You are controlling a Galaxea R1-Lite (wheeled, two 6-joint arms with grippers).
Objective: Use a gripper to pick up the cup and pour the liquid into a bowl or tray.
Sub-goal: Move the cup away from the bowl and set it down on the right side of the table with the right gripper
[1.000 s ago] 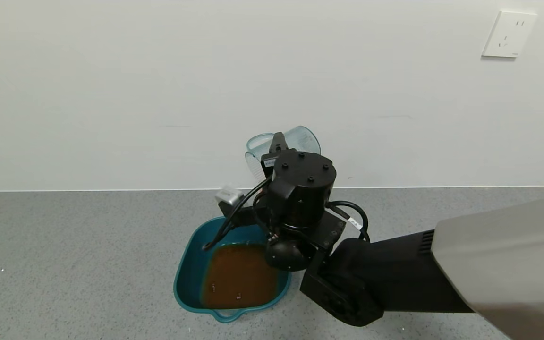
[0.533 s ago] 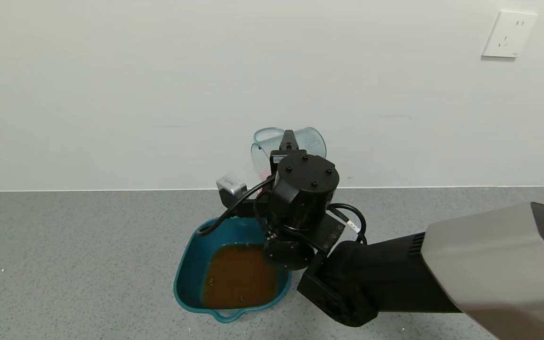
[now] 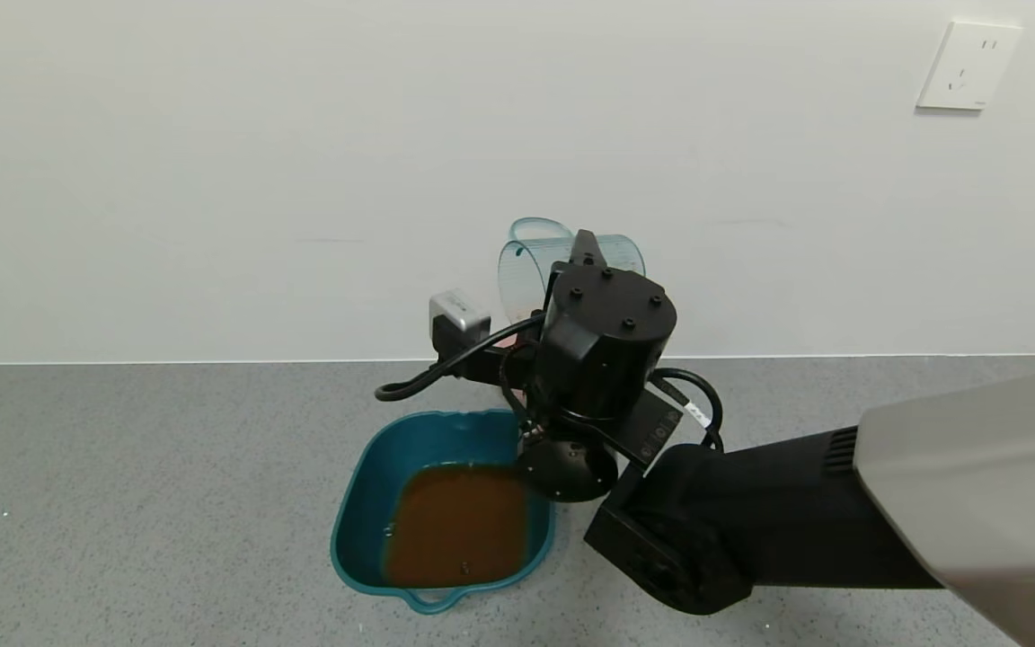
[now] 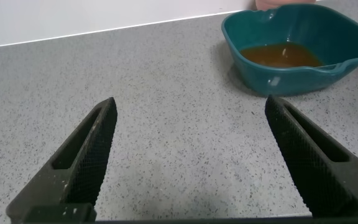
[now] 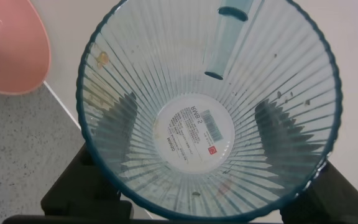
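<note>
My right gripper (image 3: 574, 270) is shut on the cup (image 3: 531, 262), a translucent blue-green ribbed cup held tipped on its side in the air, above and behind the far right corner of the tray. In the right wrist view I look into the cup (image 5: 194, 134); it holds only a few drops, and the fingers (image 5: 120, 124) show dark through its walls. The dark teal tray (image 3: 351, 530) sits on the grey counter and holds the reddish-brown liquid (image 3: 456, 526). My left gripper (image 4: 190, 106) is open and empty low over the counter, with the tray (image 4: 291, 76) and liquid (image 4: 279, 56) some way ahead of it.
A pink bowl (image 5: 8, 50) stands on the counter by the wall, behind the tray. The white wall rises right behind the counter, with a socket (image 3: 967, 65) at the upper right. My right arm (image 3: 796, 530) reaches in from the right.
My right gripper has risen and shifted right with the cup, away from over the tray. The liquid lies in the tray throughout.
</note>
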